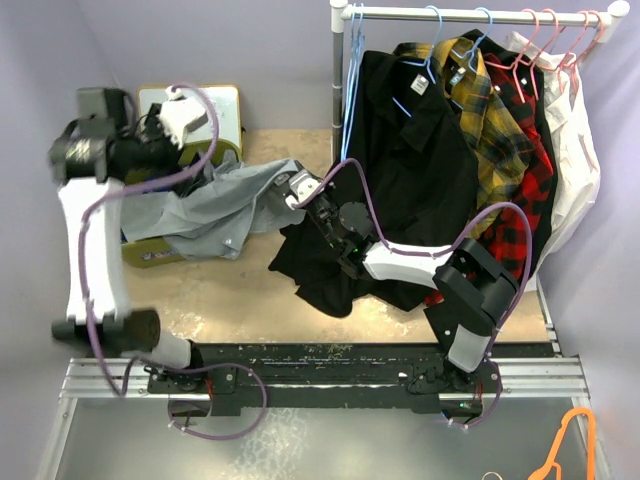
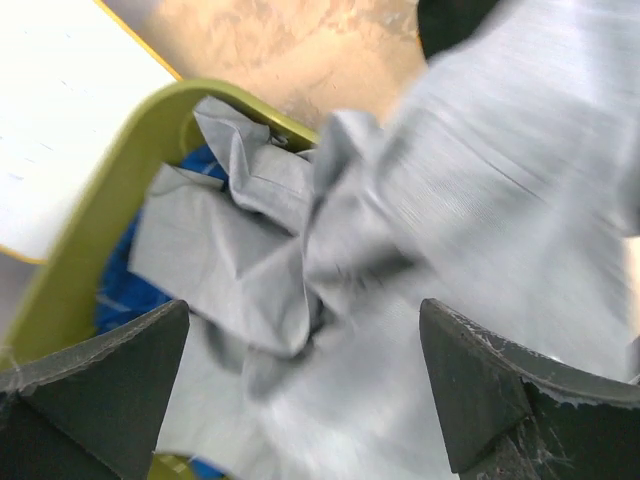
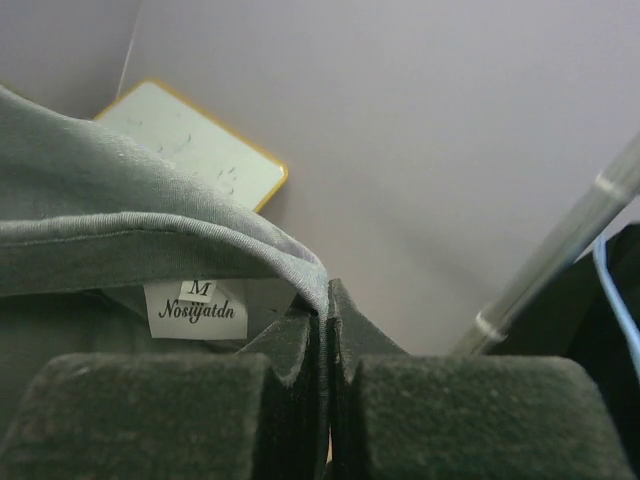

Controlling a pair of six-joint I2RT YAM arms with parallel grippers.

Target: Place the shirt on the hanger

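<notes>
One rail (image 1: pixel 400 13) carries five garments: two black shirts (image 1: pixel 400 140), one yellow plaid shirt (image 1: pixel 485 110), one red plaid shirt (image 1: pixel 520 170), one white shirt (image 1: pixel 578 140). Left of the rail: one grey shirt (image 1: pixel 225 200), one olive bin (image 1: pixel 145 250). Below the rail: one orange hanger (image 1: pixel 575 412), one left arm (image 1: pixel 85 240), one right arm (image 1: pixel 410 262).

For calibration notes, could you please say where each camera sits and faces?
Top external: above, behind the bases, looking down at the table; both arms show.
Left wrist: on the left arm, looking down past the open left hand at a plain grey collared shirt draped over an olive-green bin.
Right wrist: on the right arm, facing the wall; the shut right hand pinches the shirt.
All share the shirt.
</notes>
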